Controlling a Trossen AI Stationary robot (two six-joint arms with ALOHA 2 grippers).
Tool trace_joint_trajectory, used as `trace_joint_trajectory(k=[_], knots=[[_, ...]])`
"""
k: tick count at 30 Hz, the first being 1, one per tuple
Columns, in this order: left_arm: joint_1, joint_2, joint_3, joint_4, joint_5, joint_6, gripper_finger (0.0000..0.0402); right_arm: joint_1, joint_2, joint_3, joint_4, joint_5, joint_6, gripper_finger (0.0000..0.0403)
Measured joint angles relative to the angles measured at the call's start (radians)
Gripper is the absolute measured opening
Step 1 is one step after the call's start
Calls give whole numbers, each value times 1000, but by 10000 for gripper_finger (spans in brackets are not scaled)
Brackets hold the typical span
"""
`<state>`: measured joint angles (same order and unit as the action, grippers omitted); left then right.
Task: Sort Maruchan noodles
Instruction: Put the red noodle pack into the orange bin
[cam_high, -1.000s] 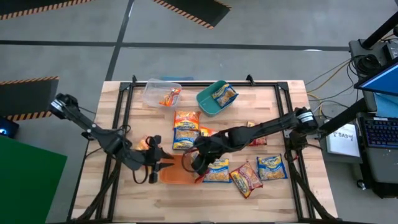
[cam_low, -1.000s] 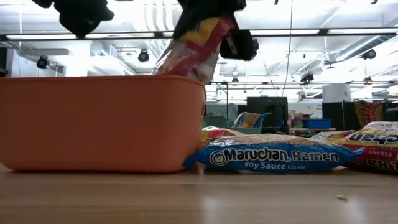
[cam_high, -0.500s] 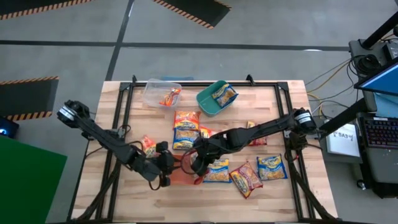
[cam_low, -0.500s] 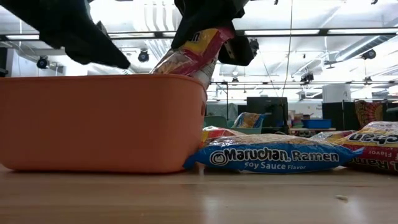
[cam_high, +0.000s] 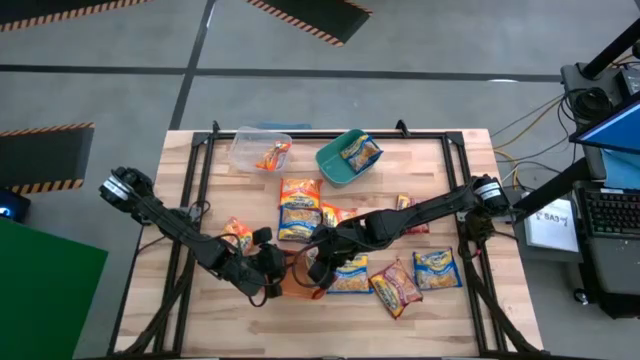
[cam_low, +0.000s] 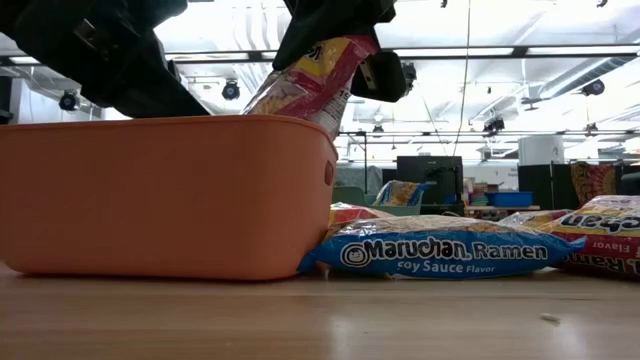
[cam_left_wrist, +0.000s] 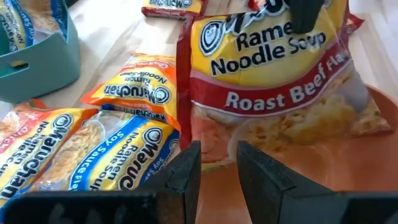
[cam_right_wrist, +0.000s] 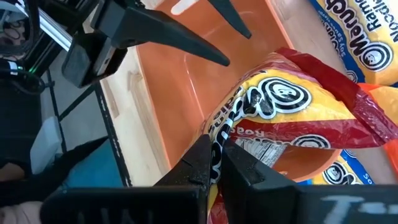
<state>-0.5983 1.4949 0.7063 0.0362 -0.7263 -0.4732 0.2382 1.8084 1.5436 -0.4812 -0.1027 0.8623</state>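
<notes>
The right gripper (cam_high: 316, 272) is clenched on the top edge of a dark red Roast Beef packet (cam_low: 312, 82), which hangs tilted over the orange tub (cam_low: 165, 195), its lower end dipping behind the tub's rim at the tub's 3 o'clock end. In the right wrist view the two fingers (cam_right_wrist: 202, 163) pinch the packet's crimped edge with no gap between them. The left gripper (cam_high: 268, 266) sits at the tub's 9 o'clock side, its fingers (cam_left_wrist: 186, 168) parted a little and reaching over the tub's interior. From the left wrist view the red packet faces that gripper across the tub's interior. On the wooden table (cam_high: 440, 310), a blue soy sauce packet (cam_low: 440, 252) lies flat just beside the tub at its 3 o'clock, with more packets at 3 o'clock of that one. At the tub's 12 o'clock two orange-and-blue packets (cam_high: 299, 208) lie side by side. Further toward 12 o'clock stand a teal tub (cam_high: 335, 163) holding one blue packet and a clear tub (cam_high: 250, 148) with an orange packet inside.
</notes>
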Motion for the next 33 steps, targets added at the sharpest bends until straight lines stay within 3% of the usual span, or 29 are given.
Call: trace_joint_trajectory(k=[16,27,33], knots=[[37,100,0,133,0,45,86,24,0,0,9,-1,-13,20],[38,106,0,137,2,46,86,26,0,0,16,-4,-19,121],[40,106,0,147,1,83,86,26,-22,20,-29,-45,-97,155]])
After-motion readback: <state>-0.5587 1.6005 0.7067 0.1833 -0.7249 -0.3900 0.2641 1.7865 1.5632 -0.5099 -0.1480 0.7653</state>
